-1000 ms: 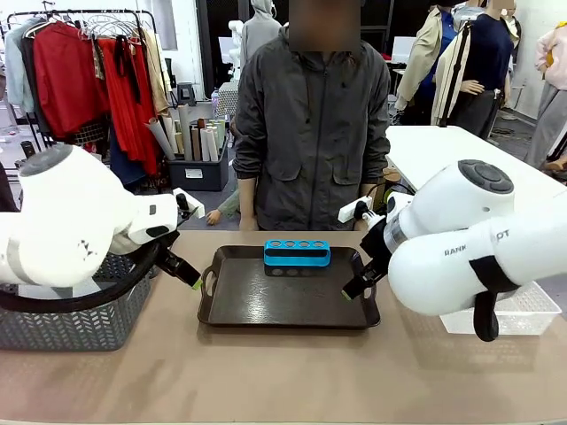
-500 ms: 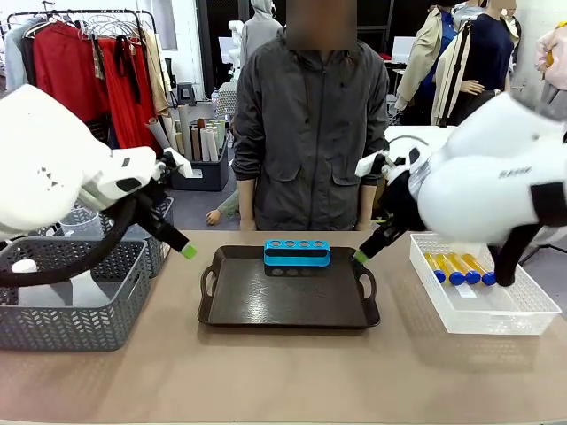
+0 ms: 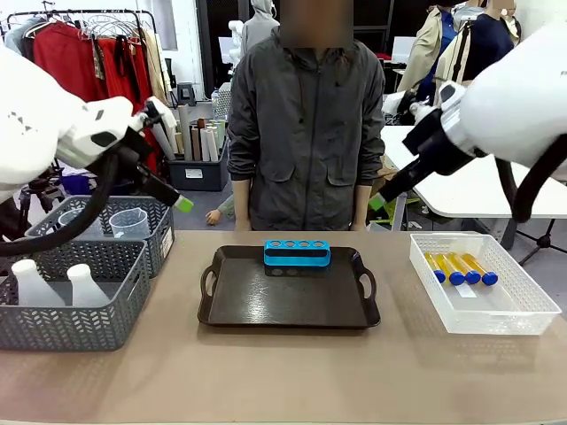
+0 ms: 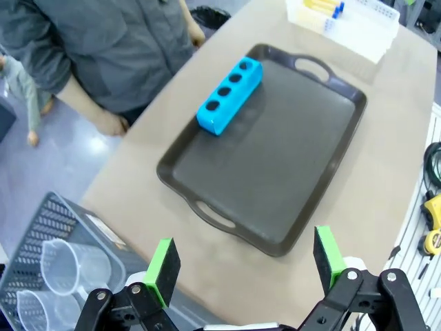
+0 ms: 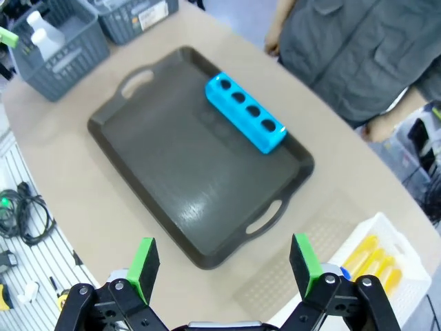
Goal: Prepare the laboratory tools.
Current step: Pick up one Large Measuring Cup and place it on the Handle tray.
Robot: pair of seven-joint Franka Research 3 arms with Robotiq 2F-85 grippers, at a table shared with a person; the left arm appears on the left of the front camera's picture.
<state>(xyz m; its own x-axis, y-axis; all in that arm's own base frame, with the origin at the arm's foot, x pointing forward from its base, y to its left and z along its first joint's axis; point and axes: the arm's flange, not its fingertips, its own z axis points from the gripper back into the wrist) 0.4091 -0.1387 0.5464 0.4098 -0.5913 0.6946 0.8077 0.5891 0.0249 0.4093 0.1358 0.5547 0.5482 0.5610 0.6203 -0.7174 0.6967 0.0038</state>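
Green-padded, wide and empty, the left gripper (image 4: pixel 245 261) and right gripper (image 5: pixel 224 263) have lifted away from the brown tray (image 3: pixel 283 301), unveiling beakers (image 3: pixel 129 222), flasks (image 3: pixel 86 285) and yellow tubes (image 3: pixel 459 266). Only the blue rack (image 3: pixel 297 252) looks placed.

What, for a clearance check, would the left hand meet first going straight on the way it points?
Probably the tray: the open left hand looks down at its bare floor, with the rack off to one side. Depth is hard to judge.
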